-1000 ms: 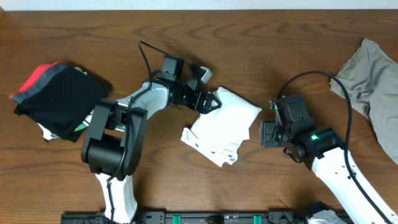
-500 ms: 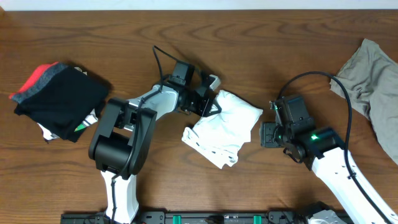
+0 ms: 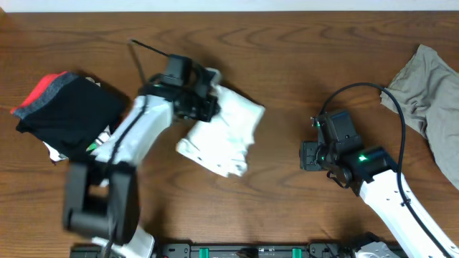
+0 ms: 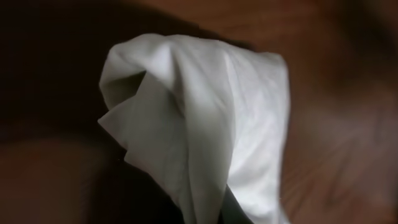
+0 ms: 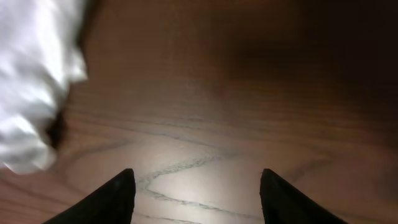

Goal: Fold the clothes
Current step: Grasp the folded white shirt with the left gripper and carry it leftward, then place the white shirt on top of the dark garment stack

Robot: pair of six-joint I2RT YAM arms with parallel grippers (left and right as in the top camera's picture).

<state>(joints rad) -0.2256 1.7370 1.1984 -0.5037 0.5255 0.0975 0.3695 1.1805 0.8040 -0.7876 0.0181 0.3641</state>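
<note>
**Spotter:** Nearest the base, what is your right side doing?

**Operator:** I am resting the right gripper (image 5: 196, 173) over bare table (image 3: 301, 57), fingers spread and gripping nothing. A corner of the white garment (image 3: 219, 129) is showing at the upper left of its wrist view, apart from the fingers.

**Spotter:** And a little further out?

**Operator:** The white garment is being lifted as a folded bundle left of mid-table, and I am clenching the left gripper (image 3: 203, 97) on its far left edge. Through the left wrist camera the cloth is bunching and drooping close below the lens; the fingers are not showing there. I cannot tell whether the bundle is hanging fully clear of the wood.

**Spotter:** So what are you minding?

**Operator:** I am reading this as moving the finished fold toward the black and red pile (image 3: 68, 115) at the left. A pinch on one edge is risking the layers fanning open, so I am aiming to lay it flat before letting go.

**Spotter:** Farthest off?

**Operator:** The khaki garment (image 3: 430, 93) is lying crumpled at the right edge, well apart from both arms, and is looking unfolded.
</note>
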